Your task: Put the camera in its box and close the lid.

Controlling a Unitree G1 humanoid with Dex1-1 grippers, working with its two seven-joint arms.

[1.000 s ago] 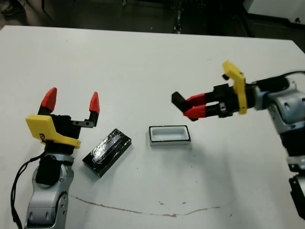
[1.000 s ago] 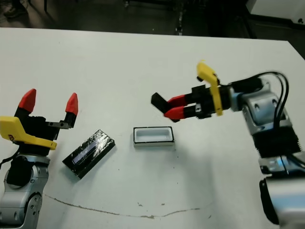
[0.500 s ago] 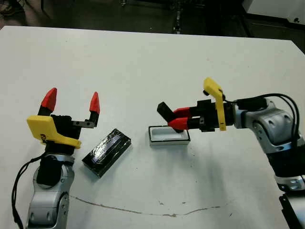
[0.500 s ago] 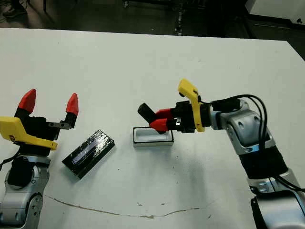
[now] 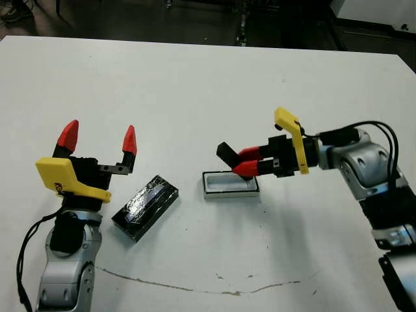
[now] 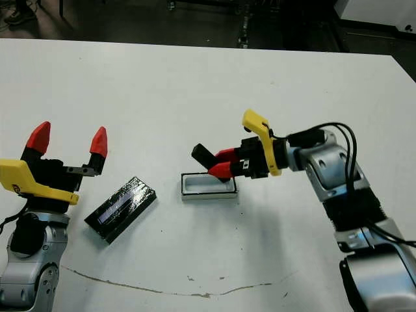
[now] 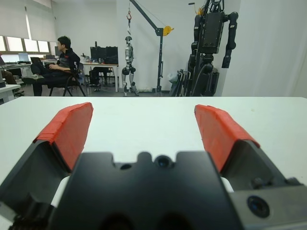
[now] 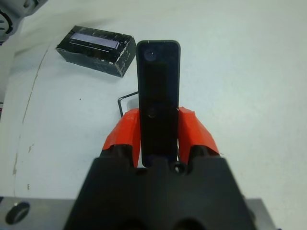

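Observation:
The camera (image 5: 227, 154), a thin matte-black slab, is clamped between the red fingers of my right gripper (image 5: 243, 162), which is shut on it; the right wrist view shows the camera (image 8: 158, 96) sticking out past the fingertips. It hangs tilted just above the box (image 5: 229, 192), a shallow white tray with a dark rim. The lid (image 5: 145, 206), black with a shiny crinkly top, lies on the table left of the box. My left gripper (image 5: 97, 138) is open and level beside the lid's left end, holding nothing.
A thin dark line (image 5: 195, 286) runs across the white table (image 5: 195, 84) near its front edge. Beyond the table, the left wrist view shows a seated person (image 7: 60, 64) and robot stands (image 7: 211, 45) in the room.
My right gripper carried the camera leftward and down to the box over the second, then eased slightly back right. The left arm, lid and box stayed put.

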